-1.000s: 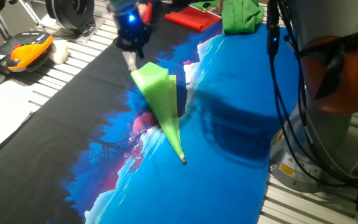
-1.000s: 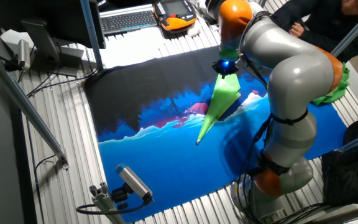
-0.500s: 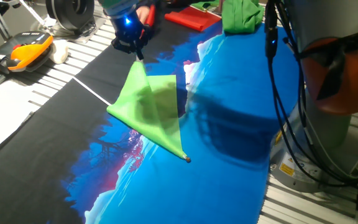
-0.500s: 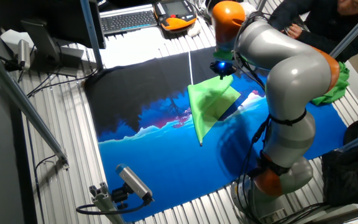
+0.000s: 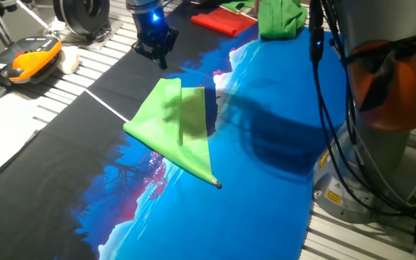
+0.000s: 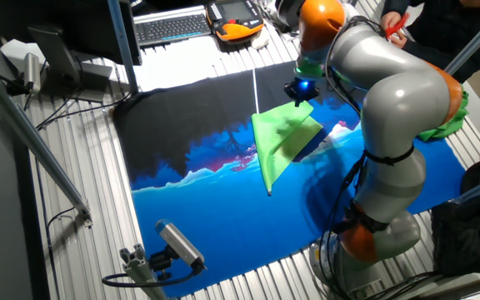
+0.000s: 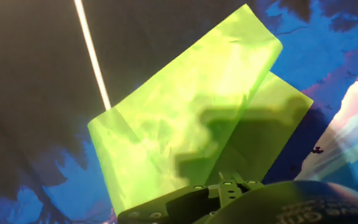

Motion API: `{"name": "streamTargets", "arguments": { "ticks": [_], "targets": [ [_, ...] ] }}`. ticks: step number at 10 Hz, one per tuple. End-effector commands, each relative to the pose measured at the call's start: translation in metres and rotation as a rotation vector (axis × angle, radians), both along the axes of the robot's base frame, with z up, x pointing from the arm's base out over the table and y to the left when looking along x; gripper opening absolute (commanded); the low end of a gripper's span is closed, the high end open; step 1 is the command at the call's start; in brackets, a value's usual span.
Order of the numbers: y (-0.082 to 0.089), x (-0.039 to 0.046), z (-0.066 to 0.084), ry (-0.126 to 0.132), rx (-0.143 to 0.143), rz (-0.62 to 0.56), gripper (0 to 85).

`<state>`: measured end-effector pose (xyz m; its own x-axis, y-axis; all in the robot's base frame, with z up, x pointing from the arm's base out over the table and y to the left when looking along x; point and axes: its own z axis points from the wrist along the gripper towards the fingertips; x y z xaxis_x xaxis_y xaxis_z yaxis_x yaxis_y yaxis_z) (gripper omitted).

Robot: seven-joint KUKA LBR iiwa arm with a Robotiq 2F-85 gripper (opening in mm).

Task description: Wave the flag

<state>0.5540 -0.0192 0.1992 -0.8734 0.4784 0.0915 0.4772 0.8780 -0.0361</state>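
The lime-green flag (image 5: 175, 130) lies flat and partly folded on the printed table cloth. Its white stick (image 5: 105, 105) pokes out to the left, and the gold knob (image 5: 217, 185) points toward the front. My gripper (image 5: 155, 49) hovers above the flag's far corner, clear of it, open and empty. In the other fixed view the gripper (image 6: 300, 88) is just beyond the flag (image 6: 280, 142). The hand view looks down on the flag (image 7: 185, 124) and the stick (image 7: 92, 53), with the gripper's shadow on the fabric.
A red folded cloth (image 5: 222, 22) and a bunched darker-green cloth (image 5: 280, 18) lie at the far edge. An orange-black handset (image 5: 27, 58) is at the left and a keyboard (image 6: 173, 27) sits beside it. My arm's base (image 5: 381, 108) stands at the right. A person's hand (image 6: 394, 21) is beyond the table.
The flag swung from folded and held up to spread flat on the table. My gripper has let go of it and hangs above its far corner.
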Motion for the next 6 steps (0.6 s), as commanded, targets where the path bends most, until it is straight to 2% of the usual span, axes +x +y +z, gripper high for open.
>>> {"name": "streamTargets", "arguments": {
  "ticks": [1, 2, 3, 4, 5, 6],
  "targets": [
    [0.008, 0.0144, -0.004, -0.004, -0.003, -0.02, 0.0],
    [0.006, 0.0229, -0.011, -0.002, -0.015, -0.008, 0.0],
    [0.005, 0.0295, -0.018, -0.005, -0.002, -0.017, 0.0],
    [0.005, 0.0331, -0.024, -0.007, -0.019, -0.014, 0.0],
    [0.004, 0.032, -0.023, -0.002, -0.015, 0.004, 0.0],
    [0.001, 0.028, -0.019, 0.015, -0.004, 0.055, 0.0]
  ]
}}
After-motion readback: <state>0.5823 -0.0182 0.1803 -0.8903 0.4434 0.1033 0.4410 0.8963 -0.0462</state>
